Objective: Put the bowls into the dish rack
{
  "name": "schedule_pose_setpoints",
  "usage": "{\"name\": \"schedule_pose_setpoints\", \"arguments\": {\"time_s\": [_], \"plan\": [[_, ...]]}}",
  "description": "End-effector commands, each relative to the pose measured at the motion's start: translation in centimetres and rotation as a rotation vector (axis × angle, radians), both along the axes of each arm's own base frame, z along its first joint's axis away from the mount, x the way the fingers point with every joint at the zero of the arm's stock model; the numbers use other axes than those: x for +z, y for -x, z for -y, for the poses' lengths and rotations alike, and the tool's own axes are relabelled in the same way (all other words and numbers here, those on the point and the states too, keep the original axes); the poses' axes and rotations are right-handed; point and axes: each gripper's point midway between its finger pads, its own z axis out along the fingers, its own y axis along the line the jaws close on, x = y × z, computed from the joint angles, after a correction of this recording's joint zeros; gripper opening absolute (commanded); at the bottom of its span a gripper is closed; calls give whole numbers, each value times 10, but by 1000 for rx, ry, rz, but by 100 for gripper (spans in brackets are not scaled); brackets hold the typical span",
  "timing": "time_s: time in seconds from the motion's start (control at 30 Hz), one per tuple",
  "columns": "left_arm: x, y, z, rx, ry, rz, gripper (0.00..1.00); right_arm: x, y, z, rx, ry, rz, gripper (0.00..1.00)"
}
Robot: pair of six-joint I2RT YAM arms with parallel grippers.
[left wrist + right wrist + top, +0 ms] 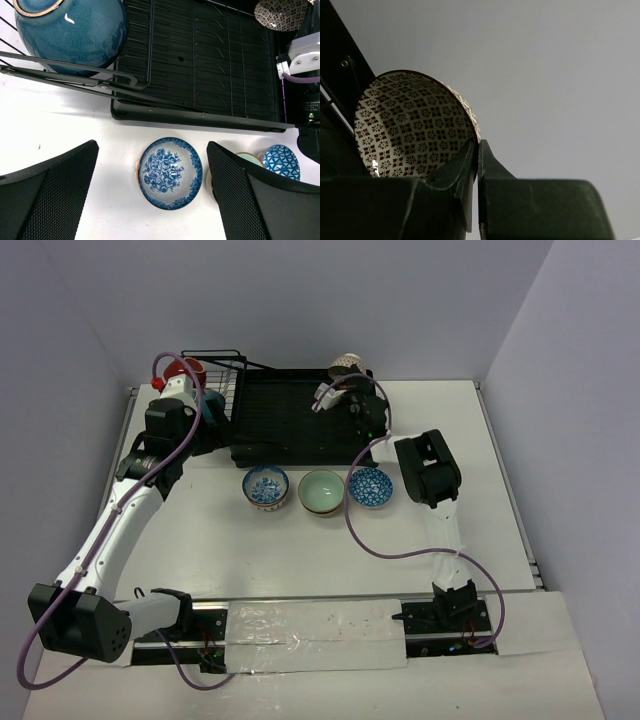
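Starting wide with the white bench [250,560], then the dish rack [290,425] lying along its far side, wire basket [228,375] joined at the left end and already cradling a dark blue bowl [70,30] and a red one. Down to the arms: right arm [430,475] reaching over the rack's far right corner, left arm [120,520] stretched toward the basket end. On to the bowls: three in a row on the bench just in front of the rack, a blue floral bowl [265,487], a pale green bowl [321,490] and a blue geometric bowl [371,487], none loaded yet. Smaller again: right pincer [477,145] pressed together on the rim of a brown-patterned bowl [410,125], held at that far right corner; touching the rack or not, hard to say. Left pincer [152,145] spread wide, gripping nothing, floral bowl framed in its gap in the wrist view but untouched. Looks like mid-placement: two bowls in, one in hand. Next, probably: settle the patterned bowl into the rack's ridges before letting go.
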Motion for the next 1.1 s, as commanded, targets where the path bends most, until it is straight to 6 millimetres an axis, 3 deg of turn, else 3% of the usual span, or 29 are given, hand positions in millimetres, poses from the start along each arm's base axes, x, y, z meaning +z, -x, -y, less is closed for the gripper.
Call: {"name": "schedule_pose_setpoints", "arguments": {"time_s": [0.0,0.33,0.6,0.67,0.7,0.77,0.9,1.07], "plan": [[15,-2,1,2,32,54,95,42,13,-7,24,-10,141,0],[15,-1,0,3,32,57,95,17,14,-14,59,44,17,0],[16,-1,-1,5,33,60,95,13,16,-10,52,53,18,1],[15,-1,-1,4,35,59,95,15,17,-11,56,52,25,8],[15,-1,-1,8,36,59,95,16,18,-12,57,51,30,19],[16,-1,-2,9,36,62,95,19,19,-11,58,29,40,29],[16,-1,-1,8,37,64,95,34,23,-5,41,-7,80,40],[20,-1,-3,10,39,76,95,53,32,2,30,-54,124,45]]}}
